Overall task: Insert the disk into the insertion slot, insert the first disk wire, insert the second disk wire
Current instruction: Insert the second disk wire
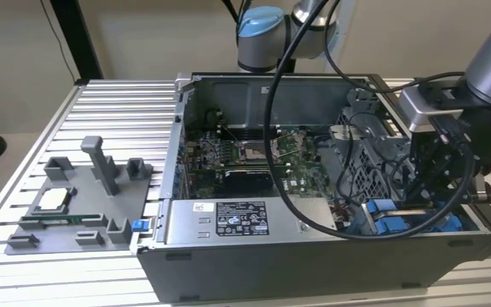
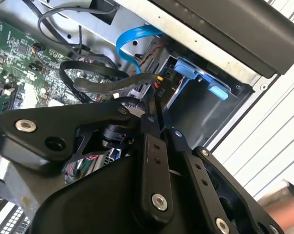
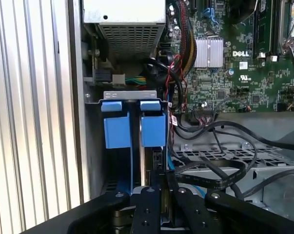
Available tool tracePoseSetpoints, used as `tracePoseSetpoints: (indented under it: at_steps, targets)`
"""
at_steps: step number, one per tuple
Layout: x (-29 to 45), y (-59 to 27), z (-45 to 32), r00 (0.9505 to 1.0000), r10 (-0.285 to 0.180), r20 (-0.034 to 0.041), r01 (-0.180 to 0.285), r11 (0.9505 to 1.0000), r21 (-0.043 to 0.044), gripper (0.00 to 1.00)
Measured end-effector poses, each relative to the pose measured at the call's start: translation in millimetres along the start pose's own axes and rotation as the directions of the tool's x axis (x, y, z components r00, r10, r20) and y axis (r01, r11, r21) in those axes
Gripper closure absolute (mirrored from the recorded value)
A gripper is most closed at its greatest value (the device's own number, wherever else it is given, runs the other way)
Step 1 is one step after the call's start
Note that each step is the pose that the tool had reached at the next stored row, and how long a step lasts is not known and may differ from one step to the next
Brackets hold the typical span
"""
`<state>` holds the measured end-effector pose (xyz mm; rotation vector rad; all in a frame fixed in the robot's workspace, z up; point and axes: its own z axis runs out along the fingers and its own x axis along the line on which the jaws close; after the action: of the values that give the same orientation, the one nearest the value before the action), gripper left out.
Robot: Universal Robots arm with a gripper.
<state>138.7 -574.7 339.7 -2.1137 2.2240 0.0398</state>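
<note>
White label with small print on the grey box [image 1: 241, 219]; gripper [image 3: 161, 195] clenched on a thin black wire [image 2: 158, 105] above the blue-railed slot [image 3: 132, 124]

I see white block lettering [image 3: 243, 54] printed on the motherboard [image 3: 220, 92], just beside its silver heatsink [image 3: 208, 52] in the first wrist view. A small white sticker [image 3: 243, 65] sits close under that lettering, its print too fine for me to read. In the exterior view, a black-and-white sticker [image 1: 240, 219] lies on the grey box [image 1: 186, 224] next to the motherboard; I cannot make out its lines.
</note>
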Motion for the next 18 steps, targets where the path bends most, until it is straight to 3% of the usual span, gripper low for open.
tracePoseSetpoints:
  at_steps: [10,11,12,15,18]
  targets:
    - [0.0,0.6,8.2,1.0,0.0,-0.0038,0.0,1.0,0.001,1.0]
    - [-0.1,0.5,8.9,1.0,0.0,-0.0023,0.0,1.0,0.0011,0.0]
    - [0.2,0.4,10.7,1.0,-0.001,0.0013,0.001,1.0,0.0011,0.0]
    - [0.6,0.6,10.4,1.0,0.0,0.0031,0.0,1.0,0.0007,0.0]
    - [0.3,0.5,3.3,1.0,0.0,0.0094,0.0,1.0,0.0003,0.0]
